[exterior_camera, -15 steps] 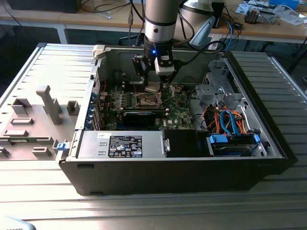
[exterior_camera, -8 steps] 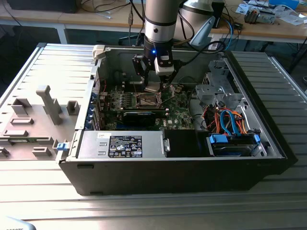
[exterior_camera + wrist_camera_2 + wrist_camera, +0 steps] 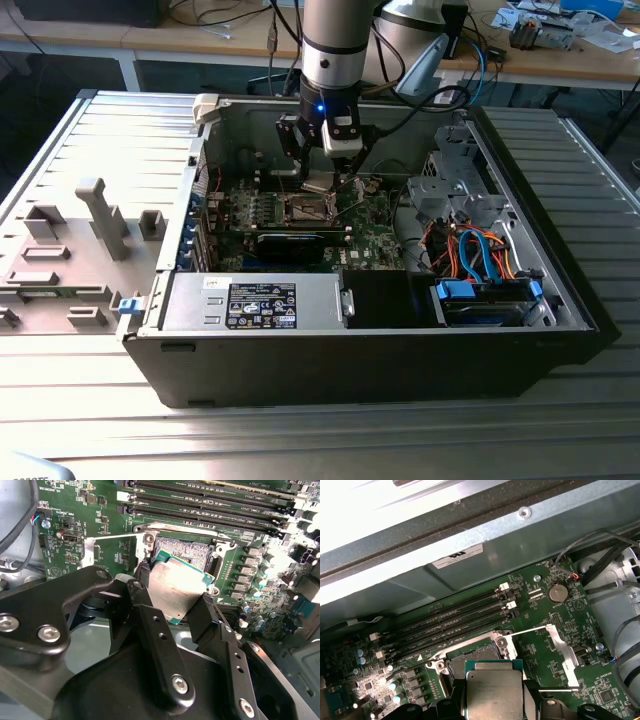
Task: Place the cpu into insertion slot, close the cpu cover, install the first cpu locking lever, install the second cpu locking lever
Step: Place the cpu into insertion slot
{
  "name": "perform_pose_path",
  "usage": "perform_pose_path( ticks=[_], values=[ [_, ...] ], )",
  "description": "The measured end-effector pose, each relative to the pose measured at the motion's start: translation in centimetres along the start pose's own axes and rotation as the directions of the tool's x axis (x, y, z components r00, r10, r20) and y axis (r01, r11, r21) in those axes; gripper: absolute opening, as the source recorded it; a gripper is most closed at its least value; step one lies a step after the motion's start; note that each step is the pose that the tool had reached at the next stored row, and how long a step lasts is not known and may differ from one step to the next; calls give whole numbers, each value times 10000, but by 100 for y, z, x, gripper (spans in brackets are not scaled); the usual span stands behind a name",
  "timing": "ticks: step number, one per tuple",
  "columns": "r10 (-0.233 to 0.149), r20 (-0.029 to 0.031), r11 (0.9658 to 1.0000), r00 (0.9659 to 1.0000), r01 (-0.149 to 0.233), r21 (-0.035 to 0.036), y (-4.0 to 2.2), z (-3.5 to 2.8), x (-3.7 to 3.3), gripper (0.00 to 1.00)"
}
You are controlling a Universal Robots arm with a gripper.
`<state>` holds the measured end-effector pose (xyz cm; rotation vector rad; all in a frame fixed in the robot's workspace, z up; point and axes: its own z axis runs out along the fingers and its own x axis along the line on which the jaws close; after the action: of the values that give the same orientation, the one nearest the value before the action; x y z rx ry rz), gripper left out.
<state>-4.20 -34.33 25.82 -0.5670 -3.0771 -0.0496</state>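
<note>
My gripper [image 3: 175,594] is shut on the cpu [image 3: 172,582], a flat square chip with a silvery-grey top and a green edge, gripped on two opposite sides by the black fingers [image 3: 206,611]. The chip hangs close over the far edge of the insertion slot [image 3: 187,550], a dark-centred socket with a metal rim on the green board. I cannot tell whether the two touch. The first wrist view has the cpu [image 3: 493,690] just before the insertion slot [image 3: 472,661]. The cpu cover [image 3: 563,652], a thin silvery frame, stands swung open beside the socket. In the exterior view the gripper [image 3: 322,170] reaches down into the open computer case.
Long black memory slots [image 3: 452,625] run along the far side of the socket, near the case wall [image 3: 470,540]. A silvery-grey box with a black label [image 3: 262,304] lies along the case front. A drive cage with blue and orange cables [image 3: 478,262] fills the exterior view's right.
</note>
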Motion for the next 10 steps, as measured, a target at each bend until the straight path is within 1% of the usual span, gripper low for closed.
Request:
perform_pose_path(
  ticks=[4,6,10],
  values=[
    [17,1,10000,10000,-17,-1,0,0,0,54],
    [201,6,9998,9998,-201,-4,0,6,0,54],
    [211,7,9998,9998,-211,-4,0,6,0,54]
  ],
)
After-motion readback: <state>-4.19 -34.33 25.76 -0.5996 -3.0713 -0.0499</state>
